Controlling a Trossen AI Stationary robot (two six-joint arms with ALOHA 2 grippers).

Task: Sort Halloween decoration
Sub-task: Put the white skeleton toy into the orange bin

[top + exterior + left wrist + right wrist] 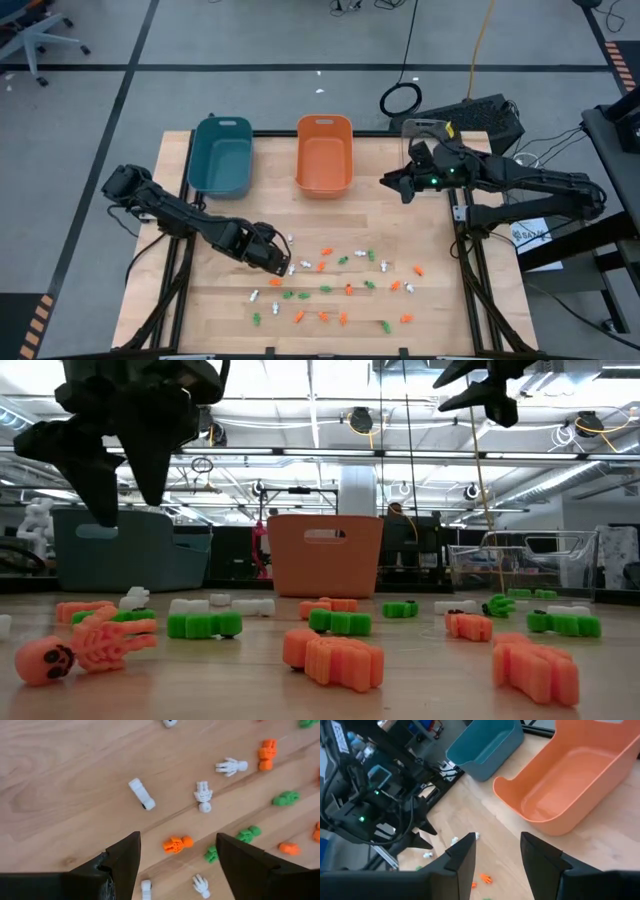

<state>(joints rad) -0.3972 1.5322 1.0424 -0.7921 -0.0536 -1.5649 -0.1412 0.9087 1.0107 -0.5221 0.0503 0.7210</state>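
Halloween decoration (345, 262) — tiny orange, white, green skeleton trinkets — scattered.

Two bins stand side by side at the back of the surface (200, 310) — one bin (221, 156) to the left, the other bin (324, 153) to its right. The trinkets (330, 288) lie scattered in front of them — toward the near edge.

A wooden table (215, 310) carries a teal bin (222, 155), an orange bin (324, 153) and scattered orange, white and green trinkets (340, 285).
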